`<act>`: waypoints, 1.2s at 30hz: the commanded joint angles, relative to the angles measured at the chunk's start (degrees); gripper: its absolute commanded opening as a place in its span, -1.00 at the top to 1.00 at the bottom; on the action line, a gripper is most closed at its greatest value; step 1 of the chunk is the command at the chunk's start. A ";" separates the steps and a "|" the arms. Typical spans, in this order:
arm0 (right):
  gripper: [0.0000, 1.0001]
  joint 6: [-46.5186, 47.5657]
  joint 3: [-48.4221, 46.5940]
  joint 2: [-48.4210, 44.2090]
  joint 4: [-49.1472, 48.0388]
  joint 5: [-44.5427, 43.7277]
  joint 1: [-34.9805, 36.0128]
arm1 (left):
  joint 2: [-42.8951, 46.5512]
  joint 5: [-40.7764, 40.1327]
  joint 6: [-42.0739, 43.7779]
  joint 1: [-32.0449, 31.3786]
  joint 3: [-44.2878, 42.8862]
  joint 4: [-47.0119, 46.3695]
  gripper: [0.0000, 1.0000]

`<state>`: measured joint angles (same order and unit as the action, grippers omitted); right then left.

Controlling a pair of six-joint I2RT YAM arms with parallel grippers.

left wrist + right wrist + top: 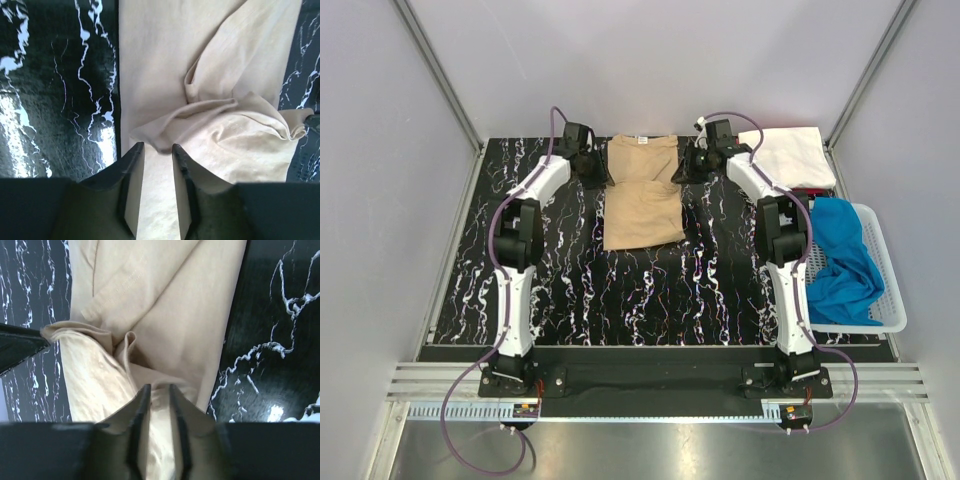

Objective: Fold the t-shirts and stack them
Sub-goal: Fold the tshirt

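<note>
The tan t-shirt lies part folded at the back middle of the black marbled table, its near part doubled over with a rumpled fold across it. My left gripper sits at the shirt's left edge and my right gripper at its right edge. In the left wrist view the gripper stands open, a loose tan fold lying just past its tips. The right wrist view has the gripper narrowly open over bunched tan cloth. A white t-shirt lies folded at the back right.
A white mesh basket stands at the right edge with a bright blue t-shirt draped in it. A sliver of red cloth shows between the white shirt and the basket. Grey walls enclose the table on three sides.
</note>
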<state>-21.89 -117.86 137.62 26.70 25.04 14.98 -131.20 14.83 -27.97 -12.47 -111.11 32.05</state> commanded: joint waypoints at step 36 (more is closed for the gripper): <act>0.30 11.69 -18.18 10.38 13.29 4.14 -2.68 | -3.10 -1.47 5.73 0.78 0.37 -2.35 0.23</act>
<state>-11.40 -131.52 146.96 39.35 29.45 12.86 -133.58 12.69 -23.33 -11.81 -108.16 30.26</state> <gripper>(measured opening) 0.369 0.384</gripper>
